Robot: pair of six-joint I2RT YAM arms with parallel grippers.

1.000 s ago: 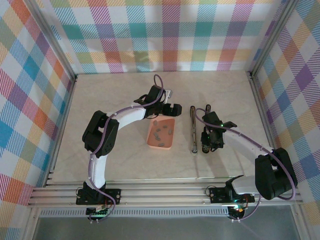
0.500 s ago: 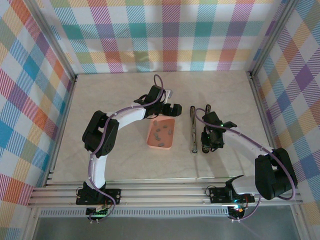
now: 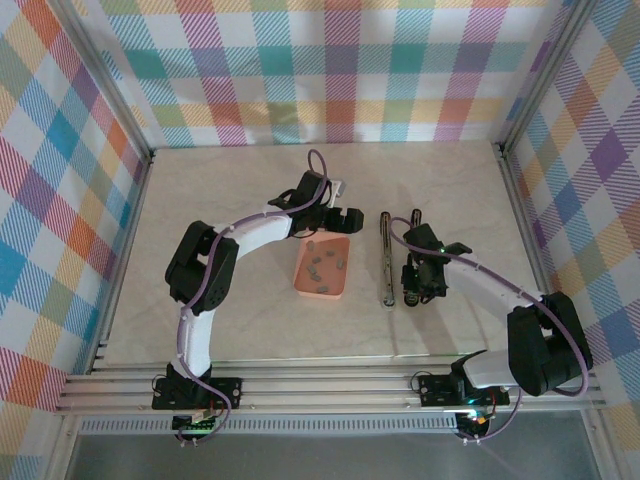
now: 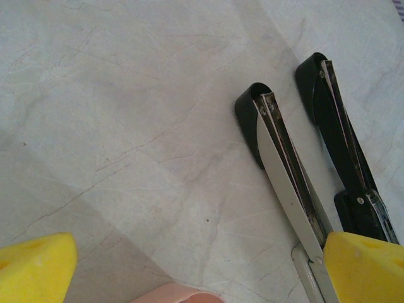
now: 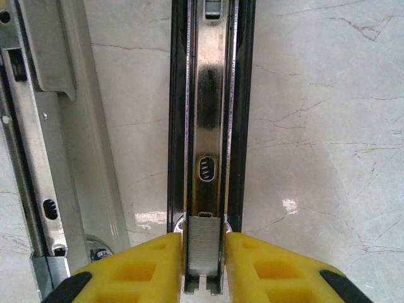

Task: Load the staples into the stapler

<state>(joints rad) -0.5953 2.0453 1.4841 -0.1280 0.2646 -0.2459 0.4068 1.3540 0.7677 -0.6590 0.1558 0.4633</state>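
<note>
Top view: two staplers lie opened flat on the marble-look worktop, right of ctr. They lie side by side, running up-down the frame. The grey stapler is on the left, the black one on the right.

Right gripper sits over the lower end of the black stapler. In the right wrist view, bottom ctr, its jaws are clamped on a staple strip, a short grey block of joined staples w/ a yellow fingertip pressed on each side. The strip is lined up w/ the chrome channel btwn the black rails, at the channel's lower end. Can't tell if it is seated inside the rails. The grey stapler runs down the left of that frame.

Left gripper is just above ctr in the top view, beside the tray's upper edge. In the left wrist view its jaws stand wide apart, yellow tips in the bottom corners w/ worktop, the tray's rim and the end of the grey stapler btwn them. Both staplers show at right of that frame.

Salmon-pink tray sits at ctr of the top view, left of the staplers and not touching them. Loose staples, several small grey strips, lie scattered inside.

Plaid walls ring the worktop.
</note>
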